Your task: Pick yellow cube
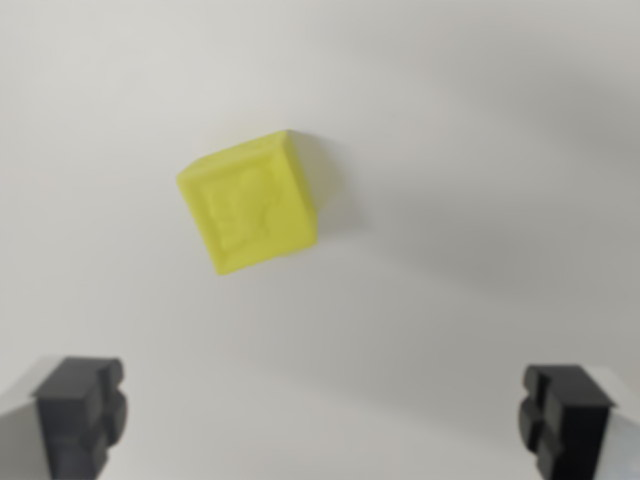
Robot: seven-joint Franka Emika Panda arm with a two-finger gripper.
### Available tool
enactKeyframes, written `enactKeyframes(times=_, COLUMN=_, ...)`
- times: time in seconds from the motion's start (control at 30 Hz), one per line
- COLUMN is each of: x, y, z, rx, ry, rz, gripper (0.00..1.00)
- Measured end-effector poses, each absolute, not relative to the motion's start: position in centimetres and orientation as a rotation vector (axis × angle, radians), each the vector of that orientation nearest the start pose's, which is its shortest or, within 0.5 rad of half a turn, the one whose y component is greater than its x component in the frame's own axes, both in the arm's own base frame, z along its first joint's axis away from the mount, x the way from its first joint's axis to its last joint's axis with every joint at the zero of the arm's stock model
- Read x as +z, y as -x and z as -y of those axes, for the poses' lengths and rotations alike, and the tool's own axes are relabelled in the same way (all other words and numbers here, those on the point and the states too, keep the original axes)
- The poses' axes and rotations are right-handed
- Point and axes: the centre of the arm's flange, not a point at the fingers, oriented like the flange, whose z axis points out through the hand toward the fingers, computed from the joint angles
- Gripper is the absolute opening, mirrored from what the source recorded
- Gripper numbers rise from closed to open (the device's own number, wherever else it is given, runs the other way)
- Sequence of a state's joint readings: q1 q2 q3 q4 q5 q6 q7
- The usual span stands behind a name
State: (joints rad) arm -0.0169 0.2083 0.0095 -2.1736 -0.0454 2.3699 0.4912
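Observation:
A yellow cube [252,203] with an embossed top face lies on a plain white surface, a little left of the wrist view's centre and turned at an angle. My gripper [322,418] is open. Its two black fingertips [80,410] stand far apart at the bottom corners of the picture. The cube lies above the line between them, nearer the left finger, and nothing sits between the fingers.
The white surface [480,130] fills the whole view, with soft shadows along the right side and under the cube.

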Motion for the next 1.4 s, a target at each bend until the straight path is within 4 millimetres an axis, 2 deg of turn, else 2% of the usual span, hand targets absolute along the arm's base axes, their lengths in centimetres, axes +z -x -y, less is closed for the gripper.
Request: enactKeyframes(times=1.4, x=19.0, y=-54.7, z=-2.0, rx=0.003, ry=3.139, rz=-0.255, gripper=1.0)
